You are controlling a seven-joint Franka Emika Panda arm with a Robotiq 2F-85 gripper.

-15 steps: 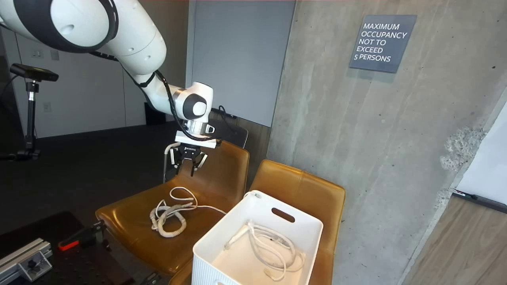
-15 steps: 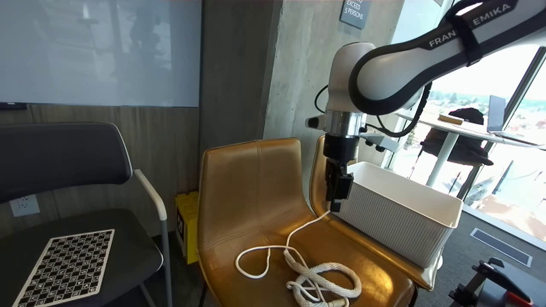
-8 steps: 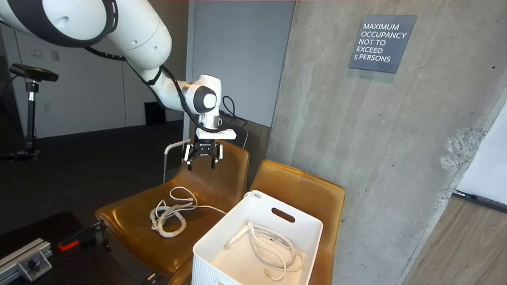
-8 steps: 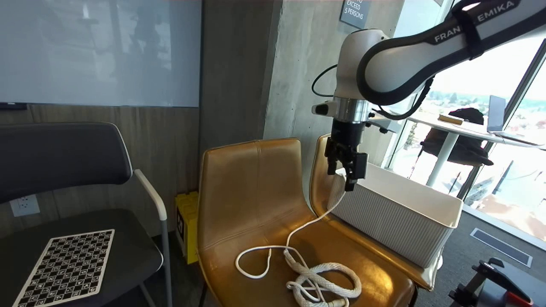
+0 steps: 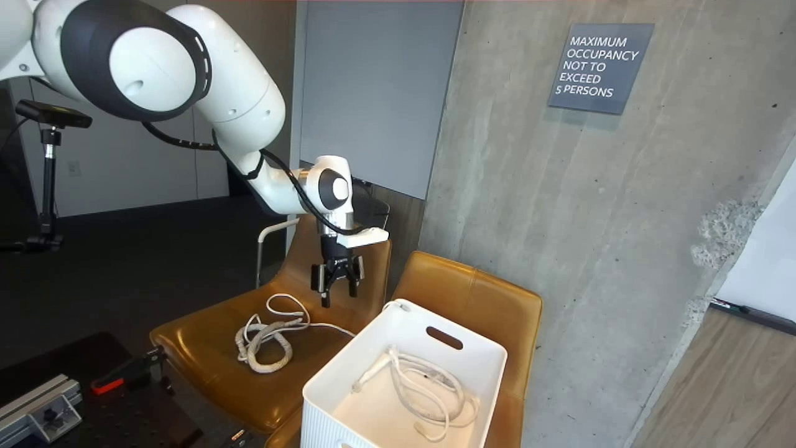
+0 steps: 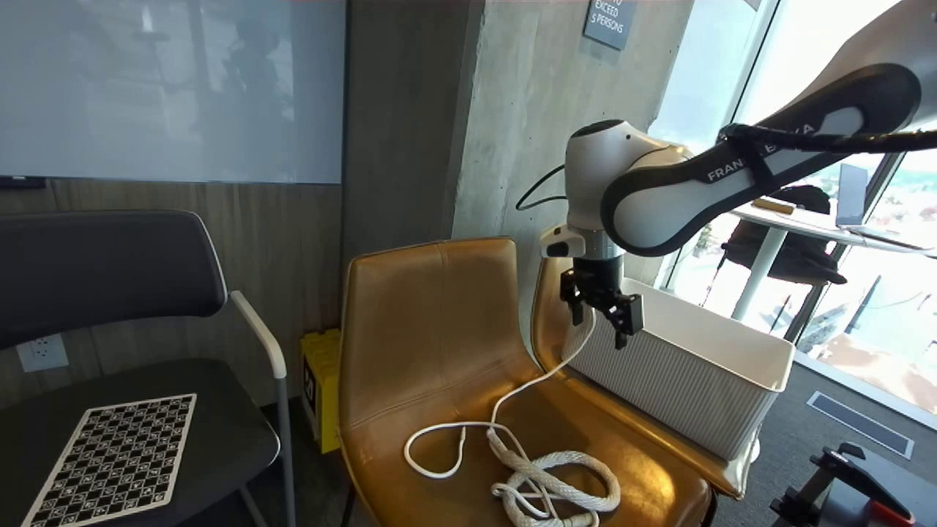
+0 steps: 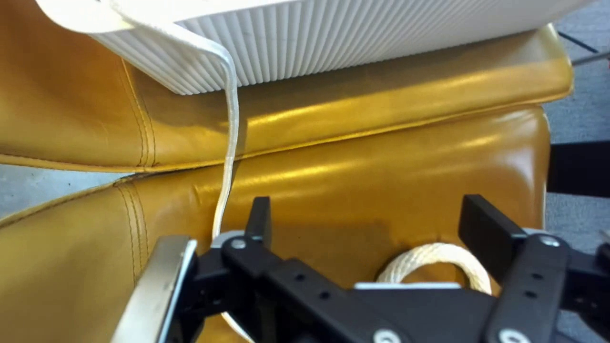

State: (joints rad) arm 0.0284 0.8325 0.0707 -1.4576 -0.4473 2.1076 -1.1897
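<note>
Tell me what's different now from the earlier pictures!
The pincer rose, then dipped, moving toward the box. It also twisted around and opened wider; it holds nothing. The rope, box and chairs stayed the same.

Daylight blows out window (image 6: pixel 900 293); glare on chair seat (image 7: pixel 381 176); box (image 7: pixel 305 40) overexposed at corner; floor (image 5: pixel 155 249) dim.

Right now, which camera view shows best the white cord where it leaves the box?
The wrist view: the cord looks large there, from the box to the chair. Both exterior views show this stretch smaller, partly hidden.
</note>
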